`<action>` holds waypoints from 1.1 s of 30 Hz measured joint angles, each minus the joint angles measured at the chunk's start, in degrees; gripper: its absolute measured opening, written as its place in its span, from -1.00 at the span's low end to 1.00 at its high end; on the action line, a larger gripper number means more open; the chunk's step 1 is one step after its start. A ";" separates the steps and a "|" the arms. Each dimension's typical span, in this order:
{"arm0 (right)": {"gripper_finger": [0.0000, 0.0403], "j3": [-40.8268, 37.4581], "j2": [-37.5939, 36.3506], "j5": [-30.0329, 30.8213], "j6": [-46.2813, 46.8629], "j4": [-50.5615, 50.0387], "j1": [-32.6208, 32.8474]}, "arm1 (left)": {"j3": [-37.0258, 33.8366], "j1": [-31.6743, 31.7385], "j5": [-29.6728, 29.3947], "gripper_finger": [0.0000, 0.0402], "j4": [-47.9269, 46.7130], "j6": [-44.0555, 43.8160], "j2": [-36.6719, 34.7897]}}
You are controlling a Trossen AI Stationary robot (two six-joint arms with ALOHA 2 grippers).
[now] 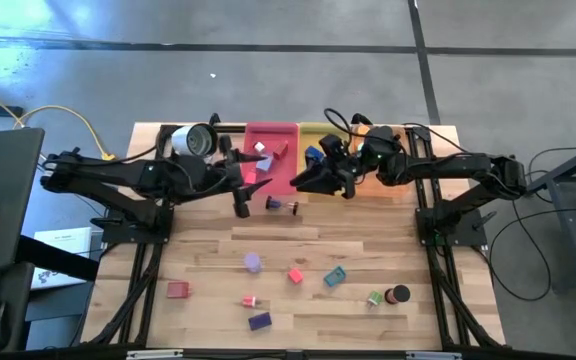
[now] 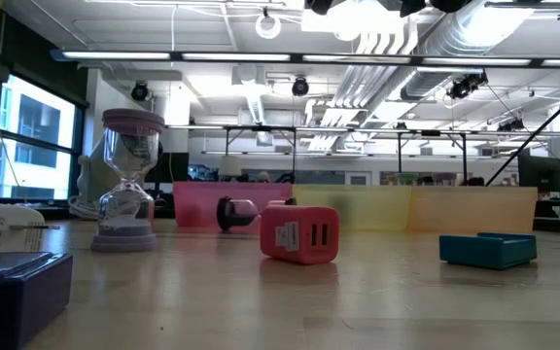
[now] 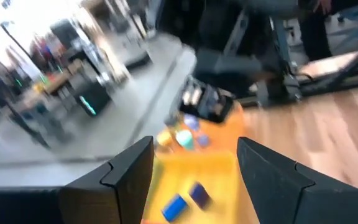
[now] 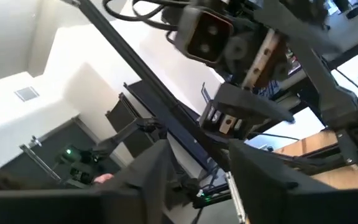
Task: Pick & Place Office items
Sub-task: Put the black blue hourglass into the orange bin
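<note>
Wooden tabletop [image 1: 208,250] seen from above, with 12 o'clock at the tray edge: the office items lie scattered over the near half. At 6 o'clock, closest in, sit a purple block [image 1: 259,321] and a small pink piece [image 1: 251,301]. A red block [image 1: 177,290] lies alone at 8 o'clock. At 4 o'clock a green piece [image 1: 375,297] is just beside a black disc [image 1: 399,295]. Nearer the centre come a teal block [image 1: 335,278], a red piece [image 1: 295,275] and a lavender cylinder [image 1: 253,263], each apart from the others. Past the centre, a small dark and purple hourglass lies on its side between the arms. The left gripper [image 1: 242,200] hangs over the table at 11 o'clock; its wrist view shows the fingers [image 3: 129,174] spread apart with nothing between them. The right gripper [image 1: 303,182] hangs just past 12 o'clock by the pink tray [image 1: 268,130], jaws parted and empty. At the far edge, the pink tray, the yellow tray [image 1: 313,130] and the orange tray [image 1: 386,132] hold more pieces, and a silver-white round object [image 1: 196,139] stands at 11 o'clock.
</note>
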 joint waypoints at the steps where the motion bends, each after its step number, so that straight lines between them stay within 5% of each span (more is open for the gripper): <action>1: -0.16 0.00 0.00 0.00 -0.73 0.01 0.00 | 0.00 0.00 0.68 0.11 -2.17 -2.13 -0.38; 7: 0.30 0.00 -0.25 -1.69 -9.87 -0.15 0.00 | 0.00 0.46 11.44 0.11 -14.58 -13.08 -3.35; 14: 0.40 0.07 -0.52 -1.14 -20.58 -6.36 -0.02 | 0.07 2.60 24.74 0.13 -25.10 -22.18 -4.66; 26: 0.39 0.04 -0.48 11.01 -33.79 -27.22 0.00 | 0.09 2.54 29.67 0.75 -27.47 -27.76 -1.34; 33: 0.39 0.04 -0.46 21.18 -36.71 -41.36 -0.02 | 0.09 3.80 29.50 0.81 -26.84 -28.89 -2.23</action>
